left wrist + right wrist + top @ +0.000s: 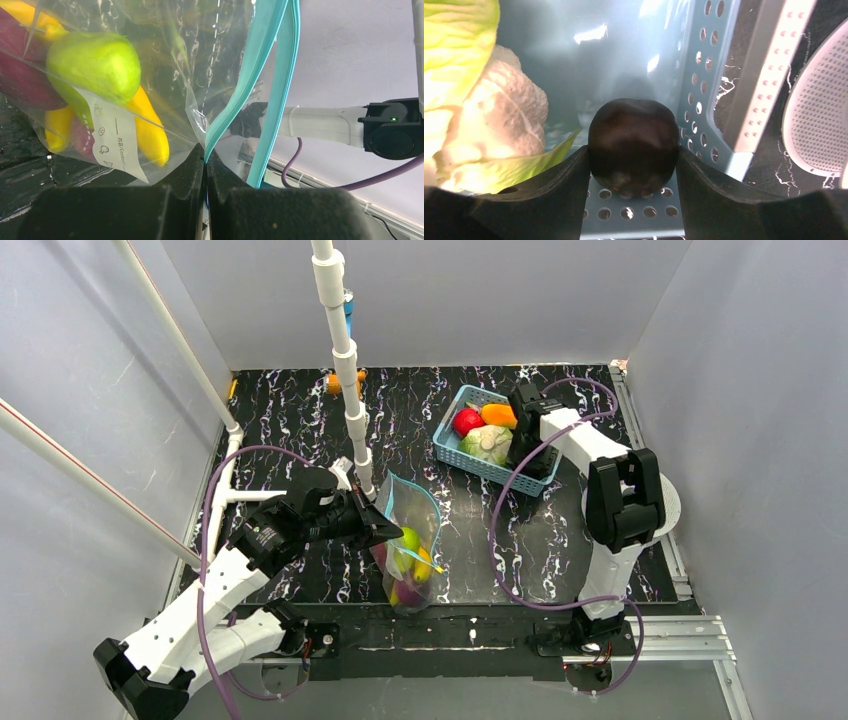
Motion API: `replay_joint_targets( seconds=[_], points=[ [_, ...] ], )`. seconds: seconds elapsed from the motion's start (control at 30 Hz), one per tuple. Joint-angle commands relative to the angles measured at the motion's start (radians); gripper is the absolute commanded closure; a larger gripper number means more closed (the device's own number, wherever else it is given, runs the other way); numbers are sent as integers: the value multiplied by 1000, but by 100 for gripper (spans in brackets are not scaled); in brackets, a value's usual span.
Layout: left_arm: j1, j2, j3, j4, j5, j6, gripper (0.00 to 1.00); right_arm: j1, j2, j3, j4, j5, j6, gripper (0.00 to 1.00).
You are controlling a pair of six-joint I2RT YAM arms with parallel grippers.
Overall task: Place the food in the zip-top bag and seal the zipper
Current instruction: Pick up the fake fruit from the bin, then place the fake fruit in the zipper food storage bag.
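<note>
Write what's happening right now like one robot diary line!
left pincer: pinching zip-top bag rim | right pincer: gripping dark fruit in basket | zipper: open

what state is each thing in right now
zip-top bag: mouth open, partly filled with food
zipper: unsealed, its two strips apart
left tool: shut on the bag's rim
right tool: closed on the dark round fruit
dark round fruit: gripped, down in the basket
basket: holding a cabbage and other pieces
</note>
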Motion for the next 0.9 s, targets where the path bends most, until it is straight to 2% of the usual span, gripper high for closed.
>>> replay_joint_targets(
  seconds=[0.0,0.13,0.27,0.4,0.6,0.73,0.87],
  points=[
    [1,1,11,-9,20,9,100,0,-132,58,-25,14,-24,78],
    [3,2,6,-10,22,8,100,4,-251,28,34,-19,-44,93],
    [3,0,1,-3,22,4,100,13,-406,-131,234,-124,-113,97],
    [2,0,4,-1,22,7,100,14,-542,-298,464,-364,-167,99],
    [2,0,0,-1,25,5,100,16,-695,-476,820,-854,-161,99],
    [1,4,-2,6,25,4,100,60,-717,-451,925,-1033,-114,99],
    [2,8,-1,11,27,4,100,171,-704,-325,872,-1132,-168,99]
  ],
)
